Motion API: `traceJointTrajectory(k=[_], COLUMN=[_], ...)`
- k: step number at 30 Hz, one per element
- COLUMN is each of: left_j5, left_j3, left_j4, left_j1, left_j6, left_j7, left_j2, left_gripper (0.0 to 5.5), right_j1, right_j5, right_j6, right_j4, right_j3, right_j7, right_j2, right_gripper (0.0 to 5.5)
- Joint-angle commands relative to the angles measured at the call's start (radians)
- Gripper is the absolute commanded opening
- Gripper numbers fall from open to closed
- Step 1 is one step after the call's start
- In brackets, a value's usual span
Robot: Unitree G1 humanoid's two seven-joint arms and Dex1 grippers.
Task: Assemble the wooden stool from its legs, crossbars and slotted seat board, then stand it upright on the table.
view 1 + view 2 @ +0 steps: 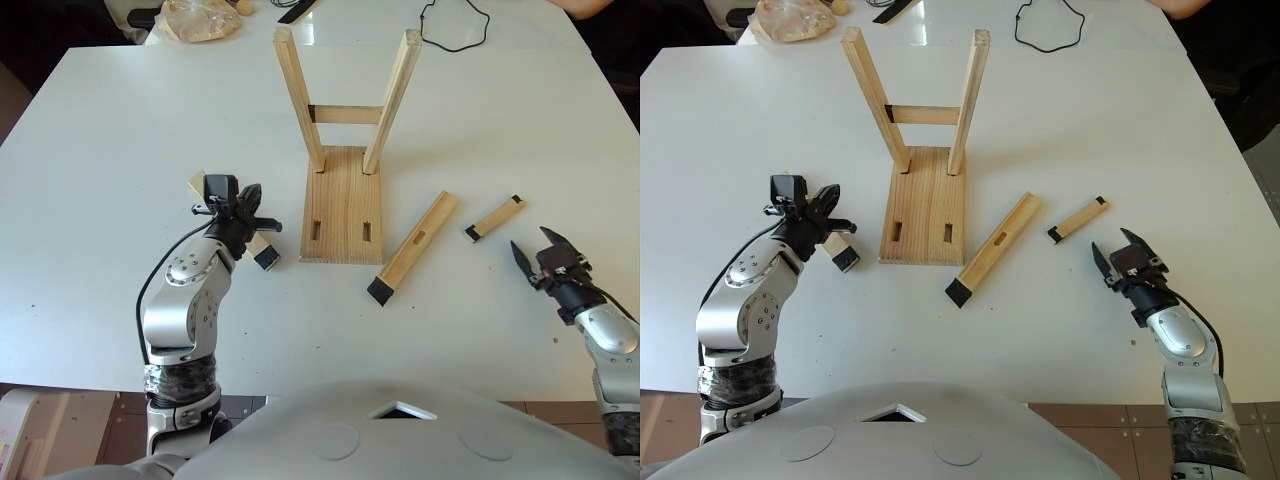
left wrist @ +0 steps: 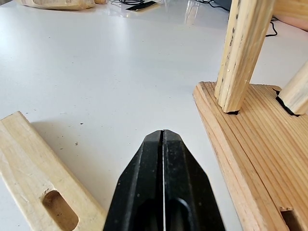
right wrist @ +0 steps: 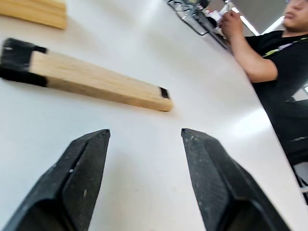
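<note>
1. Stool (image 1: pixel 340 180), half built and upside down, sits in the middle of the white worktop (image 1: pixel 120 120). Its seat board (image 1: pixel 341 212) lies flat. Two legs (image 1: pixel 299 100) rise from the far slots, joined by a crossbar (image 1: pixel 347 114). The two near slots (image 1: pixel 316 230) are empty.
2. On the robot's right of the seat board, close to its near corner, a loose leg (image 1: pixel 416 247) lies flat at a slant. It has a slot in its side and a black cap on the near end.
3. A second loose leg (image 1: pixel 264 254) lies on the board's left and is partly hidden under the left arm. Its slot shows in the left wrist view.
4. The left gripper (image 2: pixel 163 134) is above that leg, its tips towards the seat board. The fingers are pressed together and hold nothing.
5. The right gripper (image 3: pixel 145 132) is partly open and empty, low over the worktop at the right.
6. A short crossbar (image 1: pixel 494 219) with black ends lies between the slanted leg and the right gripper, apart from both.
</note>
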Motion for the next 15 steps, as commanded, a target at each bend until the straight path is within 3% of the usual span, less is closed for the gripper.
traceJointTrajectory(k=[1,6,15], left_j5=[-0.001,0.000,0.003], left_j3=[-0.007,-0.014,-0.021], left_j4=[-0.005,0.009,0.032], left_j1=[0.001,-0.010,-0.012], left_j6=[0.002,0.000,-0.017], left_j7=[0.005,0.000,0.003], left_j2=[0.001,0.003,-0.005], left_gripper=[0.00,0.00,0.00], right_j1=[-0.033,-0.034,-0.111], right_j5=[0.032,0.002,-0.073], right_j6=[0.052,0.180,0.313], right_j4=[-0.131,-0.285,-0.319], right_j3=[0.027,0.157,0.255], right_j7=[-0.002,0.056,0.059], right_j2=[0.041,0.062,0.079], right_gripper=[2.73,2.73,2.73])
